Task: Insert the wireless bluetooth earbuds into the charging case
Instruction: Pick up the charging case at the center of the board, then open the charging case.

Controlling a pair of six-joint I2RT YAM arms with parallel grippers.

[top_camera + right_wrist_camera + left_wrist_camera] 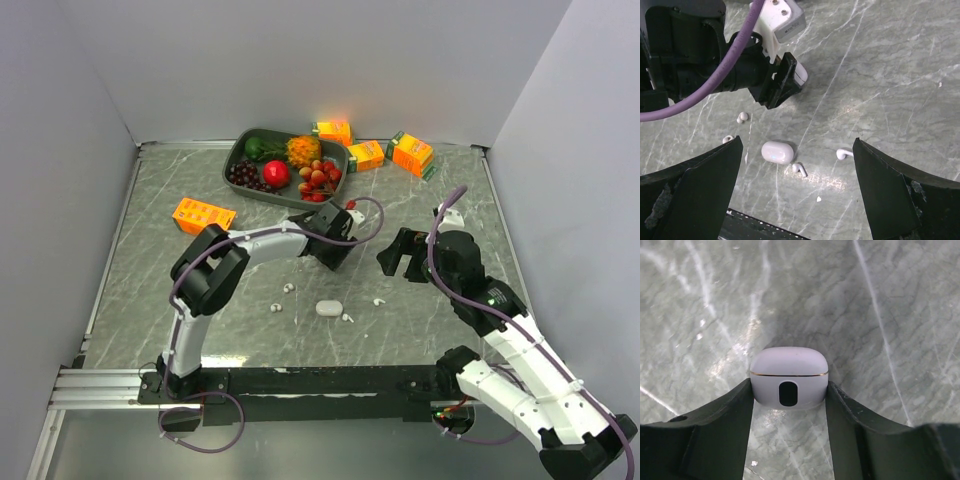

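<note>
A grey-green marbled table [150, 260] fills the middle. Plain pale grey walls [300, 60] close it in at 9, 12 and 3 o'clock. A metal rail [100, 385] edges it toward 7 o'clock.

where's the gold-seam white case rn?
Left wrist view, centre: the rounded white plastic charging case with the gold seam sits between the left tool's fingers, over the grey marble table, short of the dark fruit tray.

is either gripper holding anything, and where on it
The left gripper clamps a closed white charging case by its two side walls; the right gripper is open and empty.
</note>
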